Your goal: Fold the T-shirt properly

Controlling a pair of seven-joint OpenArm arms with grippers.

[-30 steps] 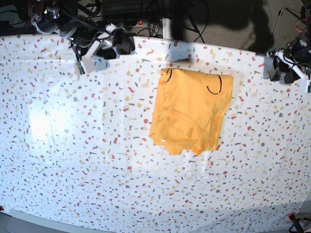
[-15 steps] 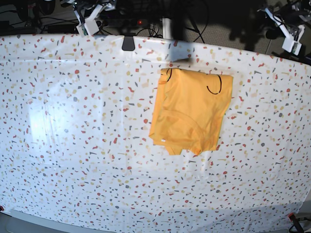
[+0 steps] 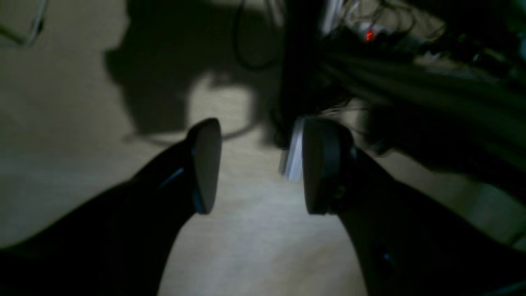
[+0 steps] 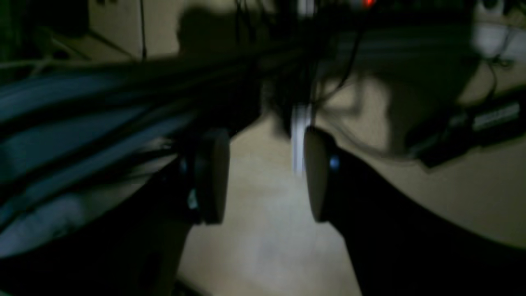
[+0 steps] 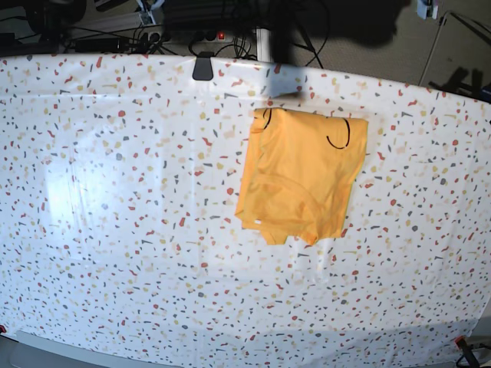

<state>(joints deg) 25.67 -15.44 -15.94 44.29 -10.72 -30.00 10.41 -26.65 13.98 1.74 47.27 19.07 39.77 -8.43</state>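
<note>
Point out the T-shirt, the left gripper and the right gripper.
T-shirt [image 5: 301, 176], base view, middle of the folded cloth.
Left gripper [image 3: 254, 166], left wrist view, between its fingertips.
Right gripper [image 4: 266, 174], right wrist view, between its fingertips.

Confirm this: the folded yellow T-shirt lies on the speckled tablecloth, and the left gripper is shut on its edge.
Not quite. The T-shirt does lie folded on the tablecloth, but the left gripper is open and empty, off the cloth, as the left wrist view shows.

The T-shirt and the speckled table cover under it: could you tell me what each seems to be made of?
T-shirt: soft matte knit, likely cotton; it lies limp with gentle creases. Table cover: probably glossy plastic or coated cloth; it shows bright glare patches.
</note>
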